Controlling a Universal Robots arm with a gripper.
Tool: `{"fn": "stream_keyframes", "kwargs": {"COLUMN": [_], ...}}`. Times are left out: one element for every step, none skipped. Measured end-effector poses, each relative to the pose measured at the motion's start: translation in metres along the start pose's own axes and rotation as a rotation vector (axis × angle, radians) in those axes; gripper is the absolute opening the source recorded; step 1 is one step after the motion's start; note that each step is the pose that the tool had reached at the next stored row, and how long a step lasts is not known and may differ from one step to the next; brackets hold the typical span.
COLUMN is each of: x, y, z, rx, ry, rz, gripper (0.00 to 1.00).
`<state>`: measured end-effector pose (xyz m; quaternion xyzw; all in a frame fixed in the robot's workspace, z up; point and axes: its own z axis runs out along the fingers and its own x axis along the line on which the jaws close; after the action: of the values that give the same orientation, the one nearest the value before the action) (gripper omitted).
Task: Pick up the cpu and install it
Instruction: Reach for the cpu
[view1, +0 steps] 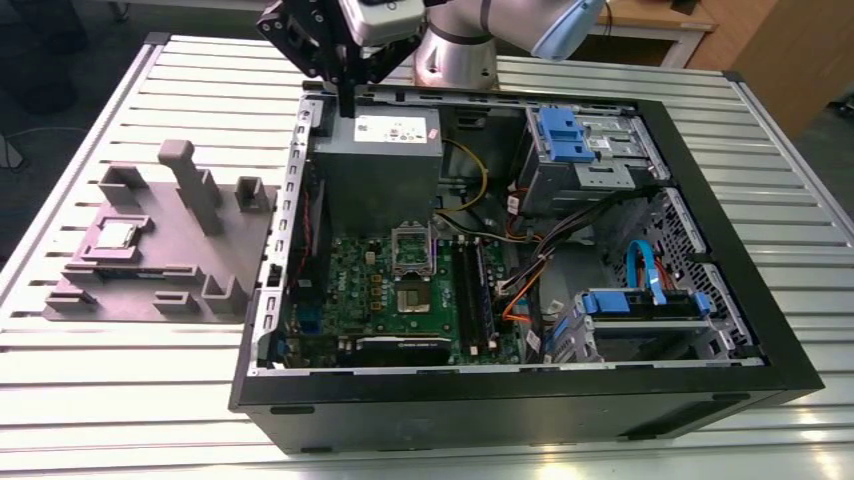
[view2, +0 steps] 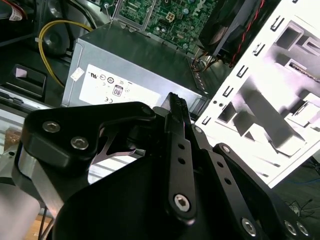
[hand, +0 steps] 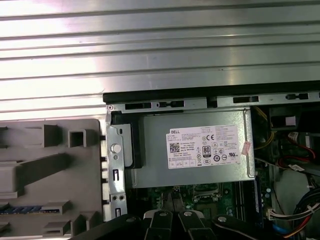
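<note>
**A:** Biggest first. The table (view1: 134, 400) is slatted, so I'd guess a dropped part could lodge in a groove.

**B:** Then the computer case (view1: 534, 400). The gripper (view1: 344, 105) hangs over the case wall by the power supply (view1: 380, 175), its fingers pressed together with nothing between them. A low sweep from there could clip that rim.

**A:** And the grey block (view1: 174, 255), on the exterior view's left of the case?

**B:** It has tall posts (view1: 183, 175) standing close to the chip's seat. An approach from the case side risks knocking one and shifting the whole block.

**A:** The socket (view1: 412, 297) on the green board (view1: 350, 272)?

**B:** It lies open, with cables nearby. A part lowered crooked into it would likely damage the contacts.

**A:** Smallest, the cpu (view1: 118, 234).

**B:** It lies flat in the block, well apart from the gripper. It looks thin and smooth, so a pinch on its edges could slip or tip it.
</note>
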<state>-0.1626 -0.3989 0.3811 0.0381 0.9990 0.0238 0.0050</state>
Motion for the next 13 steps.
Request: {"fn": "stream_keyframes", "kwargs": {"x": [0.0005, 0.0008, 0.0012, 0.0015, 0.0017, 0.0020, 0.0021, 0.0024, 0.0025, 0.0030, 0.0035, 0.0036, 0.0038], "y": [0.0000, -0.0001, -0.0001, -0.0001, -0.0002, -0.0002, -0.0002, -0.0002, -0.0002, -0.0003, -0.0003, -0.0003, -0.0003], "z": [0.0001, 0.0001, 0.0000, 0.0000, 0.0001, 0.0001, 0.0001, 0.0001, 0.0002, 0.0003, 0.0004, 0.0004, 0.0004], "rx": [-0.0001, 0.0000, 0.0001, 0.0002, 0.0001, 0.0002, 0.0001, 0.0001, 0.0001, 0.0001, 0.0001, 0.0001, 0.0002], "ry": [0.0000, 0.0000, 0.0001, 0.0002, 0.0001, 0.0002, 0.0002, 0.0002, 0.0002, 0.0003, 0.0004, 0.0005, 0.0005], "rz": [0.000, 0.000, 0.000, 0.000, 0.000, 0.000, 0.000, 0.000, 0.000, 0.000, 0.000, 0.000, 0.000], "gripper": [0.11, 0.11, 0.11, 0.11, 0.11, 0.11, 0.11, 0.11, 0.11, 0.11, 0.11, 0.11, 0.11]}}
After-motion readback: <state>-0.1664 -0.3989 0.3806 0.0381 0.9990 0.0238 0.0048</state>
